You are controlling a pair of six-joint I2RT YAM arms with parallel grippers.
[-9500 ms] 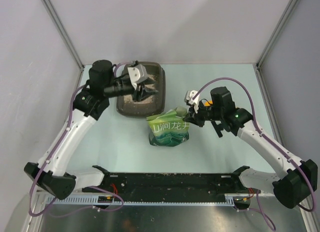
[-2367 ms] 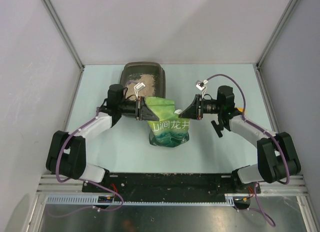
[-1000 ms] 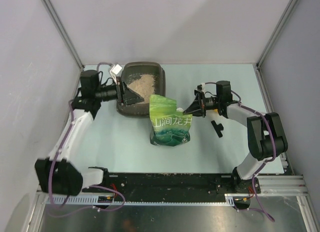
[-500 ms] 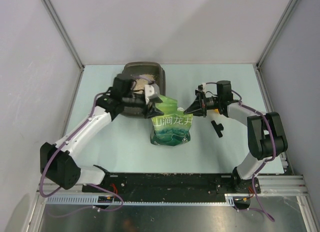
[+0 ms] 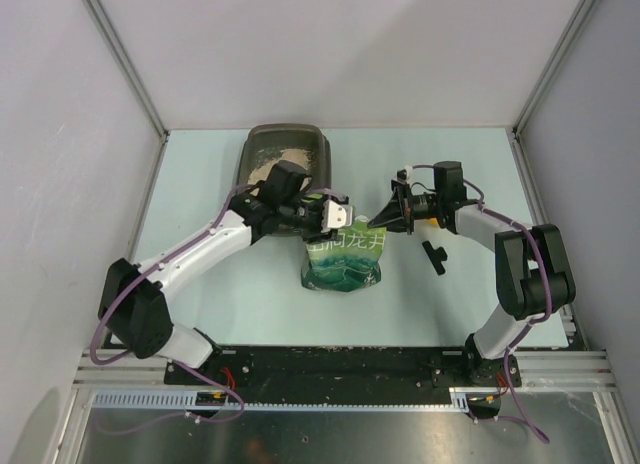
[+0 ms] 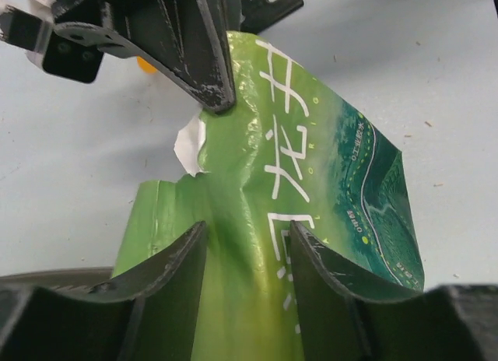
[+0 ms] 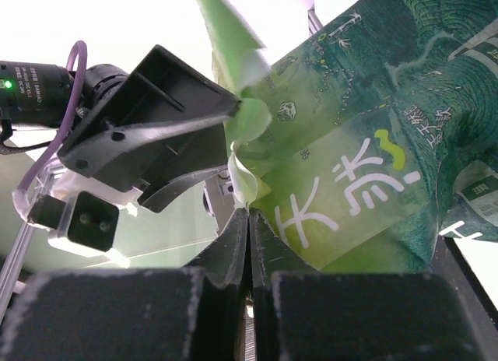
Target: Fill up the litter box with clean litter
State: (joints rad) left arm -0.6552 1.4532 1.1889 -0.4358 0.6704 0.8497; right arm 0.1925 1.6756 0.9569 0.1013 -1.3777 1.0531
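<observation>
The litter box (image 5: 290, 131) stands at the back left with pale clean litter (image 5: 272, 166) in it; my left arm crosses its near end. The green pouch (image 5: 345, 262) stands upright in front of it. My left gripper (image 5: 343, 224) is open, its fingers (image 6: 167, 271) on either side of a ridge of the pouch's upper face (image 6: 311, 151). My right gripper (image 5: 374, 222) is shut on the pouch's top edge (image 7: 241, 182), also seen in the left wrist view (image 6: 218, 104). The two grippers sit close together at the pouch's top.
A small black part (image 5: 435, 256) lies on the table right of the pouch. A bit of orange (image 6: 145, 63) shows behind my right gripper. Grey walls close in the back and both sides. The black rail (image 5: 340, 359) runs along the near edge.
My left arm has swung from the litter box to the pouch, and its open gripper now sits over the pouch's top. My right gripper has turned far round and taken a new hold on the pouch's top edge.
</observation>
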